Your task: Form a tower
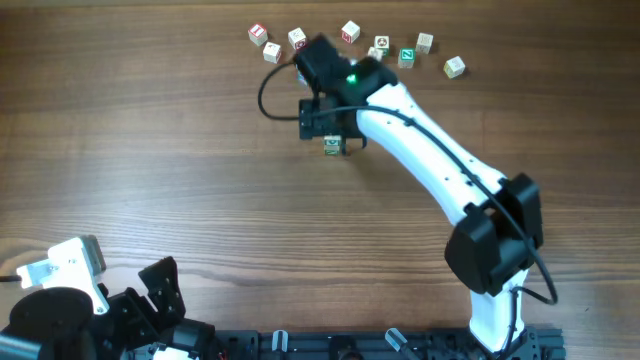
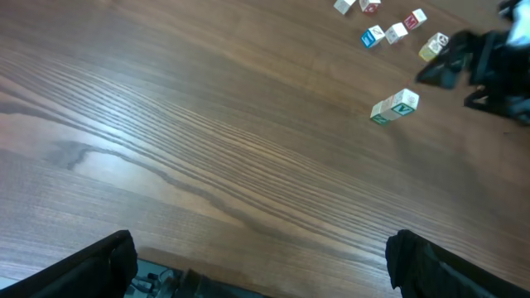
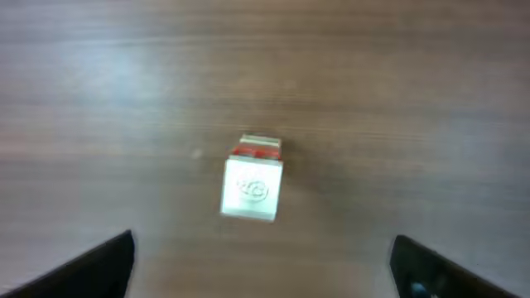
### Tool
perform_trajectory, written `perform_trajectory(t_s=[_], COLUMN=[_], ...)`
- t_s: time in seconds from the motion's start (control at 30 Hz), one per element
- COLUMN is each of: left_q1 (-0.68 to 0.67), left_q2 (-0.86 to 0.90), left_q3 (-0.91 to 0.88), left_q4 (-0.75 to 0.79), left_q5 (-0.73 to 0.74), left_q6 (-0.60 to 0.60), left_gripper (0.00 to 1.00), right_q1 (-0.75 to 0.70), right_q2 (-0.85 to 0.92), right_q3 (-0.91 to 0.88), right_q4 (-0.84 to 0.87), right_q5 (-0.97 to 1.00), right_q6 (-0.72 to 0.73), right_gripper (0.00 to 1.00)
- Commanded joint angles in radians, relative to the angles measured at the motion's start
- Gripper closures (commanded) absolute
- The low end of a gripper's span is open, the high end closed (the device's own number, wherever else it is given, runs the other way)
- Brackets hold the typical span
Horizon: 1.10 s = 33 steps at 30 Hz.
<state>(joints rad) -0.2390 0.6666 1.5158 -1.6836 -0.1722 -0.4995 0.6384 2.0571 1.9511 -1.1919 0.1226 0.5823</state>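
Note:
The tower (image 1: 334,146) is a short stack of pale wooden cubes just left of the table's middle, with green print on one cube. From the left wrist it shows as a small leaning column, the tower (image 2: 395,107). From the right wrist I look straight down on the tower (image 3: 252,189), with its pale top face and a red edge of a lower cube behind. My right gripper (image 1: 328,128) hovers over it, open; the right gripper (image 3: 261,273) has its jaws wide apart and touches nothing. My left gripper (image 1: 150,300) rests open at the near left corner, and in its own view the left gripper (image 2: 261,265) is empty.
Several loose cubes (image 1: 349,32) lie scattered along the far edge, from a red-printed cube (image 1: 258,34) to a pale cube (image 1: 455,67). The right arm (image 1: 440,160) stretches diagonally from its base at the near right.

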Motion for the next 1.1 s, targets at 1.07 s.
perform_trajectory(t_s=[1.07], left_q1=[0.003], left_q2=[-0.003], left_q3=[0.0], left_q4=[0.0], left_q5=[-0.012], left_q6=[-0.005], left_gripper=[0.0], right_q1=[-0.131], right_q2=[0.209], right_q3=[0.143], right_q4=[-0.105], right_q5=[-0.3], right_q6=[-1.449], right_gripper=[0.0])
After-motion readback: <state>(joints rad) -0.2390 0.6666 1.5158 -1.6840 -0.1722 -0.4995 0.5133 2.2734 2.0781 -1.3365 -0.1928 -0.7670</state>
